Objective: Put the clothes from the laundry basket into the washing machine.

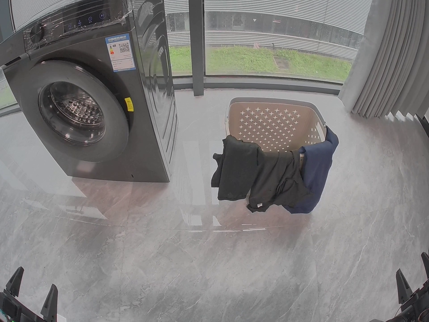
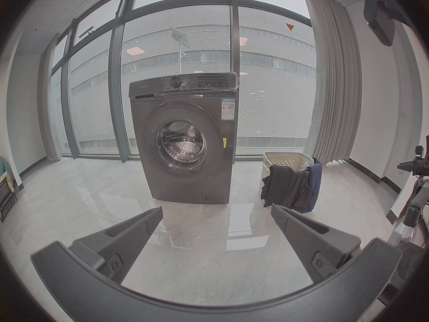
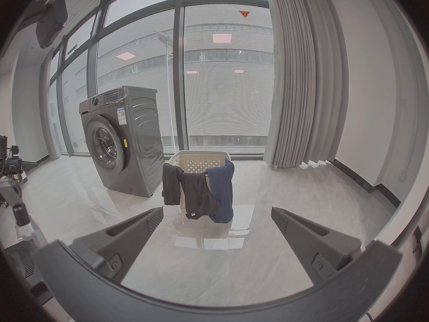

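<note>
1. Clothes (image 1: 268, 175) hang beside the biggest thing, one washing machine (image 1: 89, 103). It is dark grey with a round window in front, and a shiny drum shows inside.
2. One laundry basket (image 1: 277, 106) stands on the grey floor (image 1: 178, 256), to the right of the washing machine and a little apart from it. It is cream with star holes.
3. Three pieces hang over the basket's near rim: two black pieces (image 1: 237, 166) on the left and one dark blue piece (image 1: 317, 171) on the right. They touch each other.
4. Two grippers are low and well apart from the basket. The left gripper (image 1: 35, 278) is spread wide and holds nothing. The right gripper (image 1: 411, 262) is spread wide and holds nothing too.
</note>
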